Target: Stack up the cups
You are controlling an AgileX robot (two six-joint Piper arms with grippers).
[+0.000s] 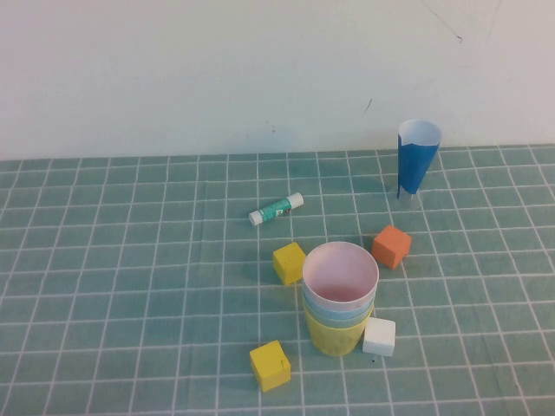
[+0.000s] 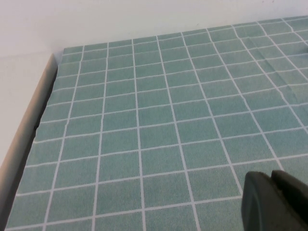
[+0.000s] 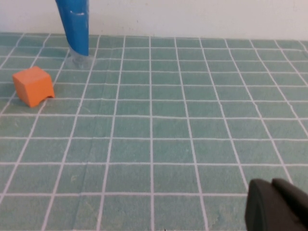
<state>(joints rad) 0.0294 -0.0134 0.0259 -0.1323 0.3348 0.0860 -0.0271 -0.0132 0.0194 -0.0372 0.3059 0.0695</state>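
Nearest cam in high view: yellow cube point(image 1: 270, 365) at front edge of mat, just left-front of cup stack. White cube point(image 1: 379, 336) touching or nearly touching stack base on its right; cannot tell which.

Stack point(image 1: 339, 299): pink cup point(image 1: 340, 270) on top, light blue cup point(image 1: 336, 308) nested below, yellow cup point(image 1: 334, 336) at bottom. Rims roughly concentric, stack upright, near mat centre-right. Pale green cup not discernible; possibly hidden in nest, cannot confirm. Judged: task done or near done.

Grippers: left gripper point(image 2: 272, 202) seen only in left wrist view, over bare green grid mat point(image 2: 144, 144) near its edge, jaws closed, holding nothing. Right gripper point(image 3: 274, 204) seen only in right wrist view, high over mat, jaws closed, empty; orange cube point(image 3: 33, 85) and blue paper cone point(image 3: 74, 24) well ahead of it. Neither arm in high view; both look parked, well apart from stack.

Risks (judgement):
- Stack light, tapered; any arm sweep near it likely to tip or slide it.
- Second yellow cube point(image 1: 289, 263), orange cube, white cube crowd base; side approach may shove a cube into stack.
- Glue stick point(image 1: 276, 209) behind stack, round, may roll if bumped.
- Cone tall, narrow-based; easy to topple on right-arm reach.
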